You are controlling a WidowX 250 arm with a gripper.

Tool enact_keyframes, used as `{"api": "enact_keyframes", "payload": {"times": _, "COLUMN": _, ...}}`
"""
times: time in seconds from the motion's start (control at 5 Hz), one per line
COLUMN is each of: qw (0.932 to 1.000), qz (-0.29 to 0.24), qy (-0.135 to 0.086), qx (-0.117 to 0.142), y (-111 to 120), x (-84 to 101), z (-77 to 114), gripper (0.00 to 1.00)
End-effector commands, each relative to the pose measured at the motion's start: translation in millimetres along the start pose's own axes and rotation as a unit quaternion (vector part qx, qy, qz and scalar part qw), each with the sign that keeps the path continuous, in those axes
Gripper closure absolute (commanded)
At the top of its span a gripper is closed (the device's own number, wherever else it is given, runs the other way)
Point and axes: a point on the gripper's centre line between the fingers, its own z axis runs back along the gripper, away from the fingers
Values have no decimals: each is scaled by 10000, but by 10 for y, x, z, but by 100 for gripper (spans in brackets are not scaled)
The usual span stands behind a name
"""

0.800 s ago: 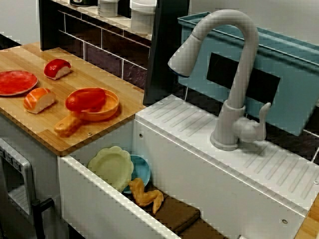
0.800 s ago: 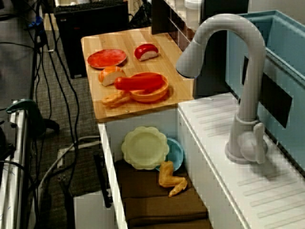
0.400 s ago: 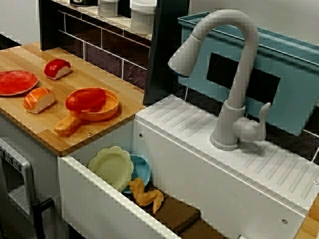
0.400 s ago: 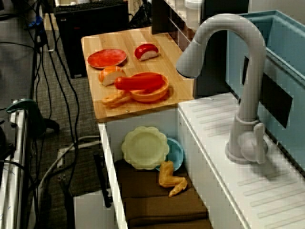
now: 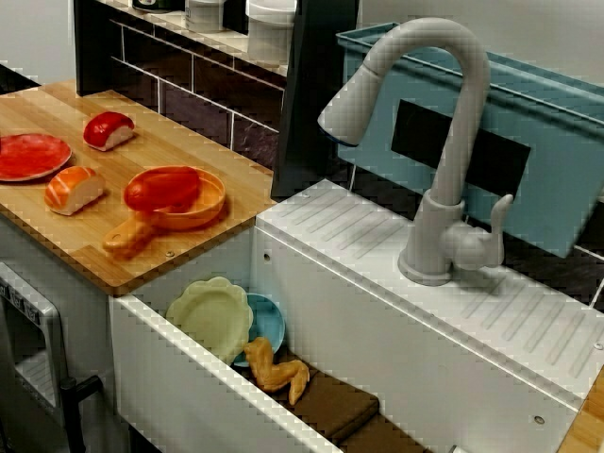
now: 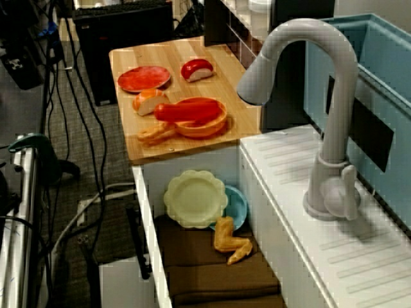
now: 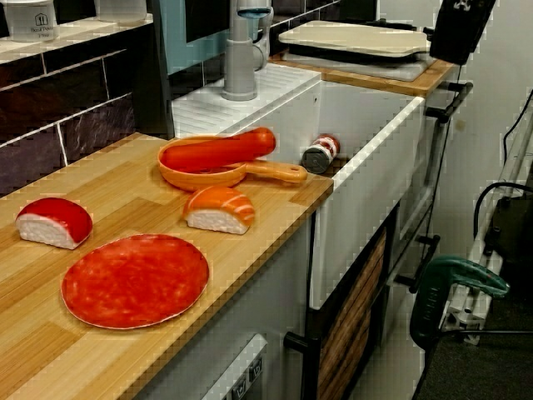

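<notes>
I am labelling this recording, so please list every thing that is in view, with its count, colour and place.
counter: 1, wooden, beside the sink
red plate: 1, red, on the counter
red-topped sushi: 1, red on white, on the counter
orange-topped sushi: 1, orange on white, on the counter
pan: 1, orange, at the counter edge by the sink
sausage: 1, red, in the pan
sink: 1, white
yellow plate: 1, pale yellow, in the sink
blue plate: 1, blue, partly under the yellow plate
chicken wing: 1, golden brown, on the cloths
cloths: brown, on the sink bottom, count unclear
can: 1, red and white, lying in the sink
faucet: 1, grey, behind the sink
tub: 1, teal, behind the faucet
gripper: 1, dark, at the frame edge, jaws hidden
</notes>
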Motion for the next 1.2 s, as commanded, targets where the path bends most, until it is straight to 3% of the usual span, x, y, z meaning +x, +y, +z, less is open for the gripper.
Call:
{"api": "enact_keyframes", "payload": {"times": 0.0, "qw": 9975, "qz": 576, "qy": -229, "qx": 343, "y": 502, "x": 272, "z": -389, "gripper": 0}}
{"api": "enact_keyframes", "payload": {"times": 0.2, "qw": 9968, "qz": 553, "qy": -272, "qx": 515, "y": 591, "x": 551, "z": -441, "gripper": 0}}
{"api": "enact_keyframes", "payload": {"times": 0.6, "qw": 9969, "qz": 533, "qy": -120, "qx": 568, "y": 895, "x": 1132, "z": -538, "gripper": 0}}
{"api": "enact_keyframes", "payload": {"times": 0.8, "qw": 9979, "qz": 249, "qy": -222, "qx": 556, "y": 990, "x": 1215, "z": -593, "gripper": 0}}
{"api": "enact_keyframes", "payload": {"times": 1.0, "qw": 9987, "qz": 125, "qy": -126, "qx": 473, "y": 972, "x": 1226, "z": -707, "gripper": 0}}
